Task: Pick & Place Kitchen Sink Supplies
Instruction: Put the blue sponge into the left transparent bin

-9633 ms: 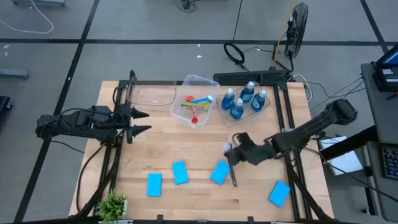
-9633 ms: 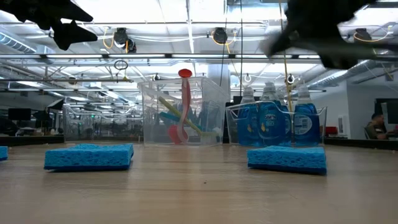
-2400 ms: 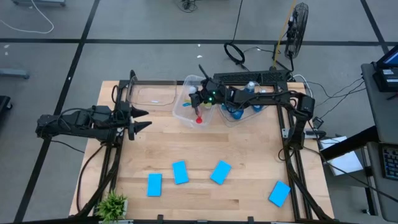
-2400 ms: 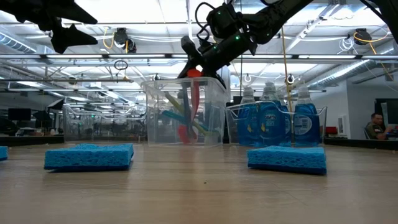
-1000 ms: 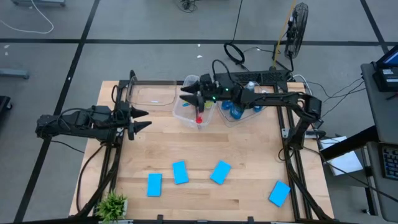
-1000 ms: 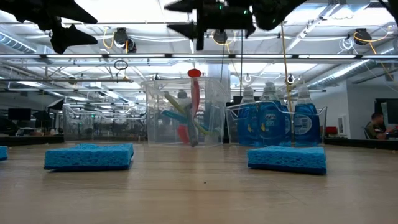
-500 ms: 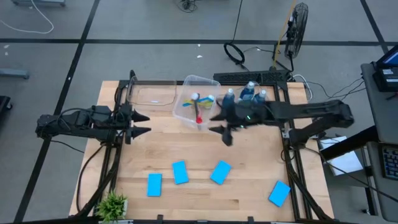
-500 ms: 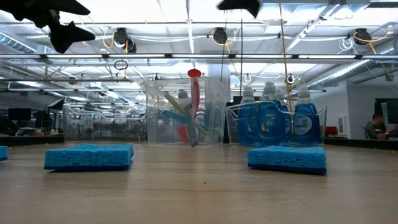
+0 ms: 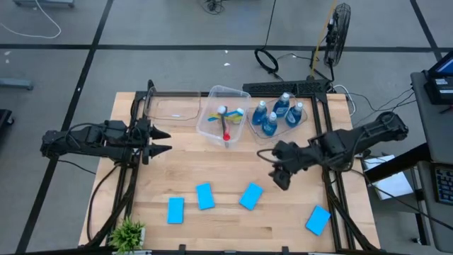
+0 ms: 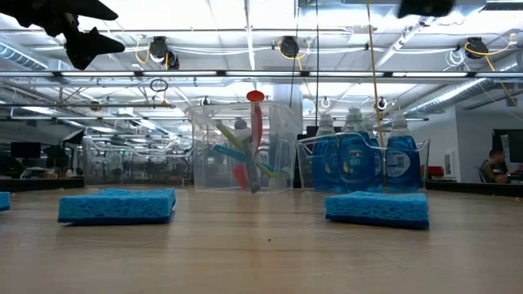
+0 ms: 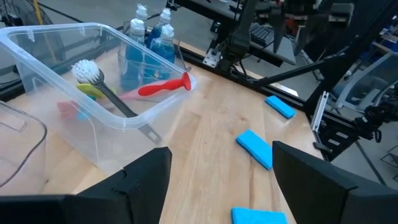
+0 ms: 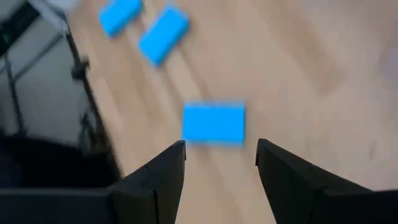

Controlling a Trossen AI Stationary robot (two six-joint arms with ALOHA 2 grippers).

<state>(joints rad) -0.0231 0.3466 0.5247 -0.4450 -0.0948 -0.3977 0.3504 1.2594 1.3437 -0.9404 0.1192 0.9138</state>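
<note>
right hand (image 9: 277, 175) hangs over the tabletop (image 9: 177, 170) with fingers spread and nothing between them. nearest sponge (image 9: 250, 196) lies flat just ahead of it toward the front edge, and in the wrist view its long axis runs across the gap between the fingers. judgement: wrist should turn before closing, so the fingers take the short side. three other sponges lie along the same front strip. left hand (image 9: 157, 141) waits released, well apart at the left edge.
</note>
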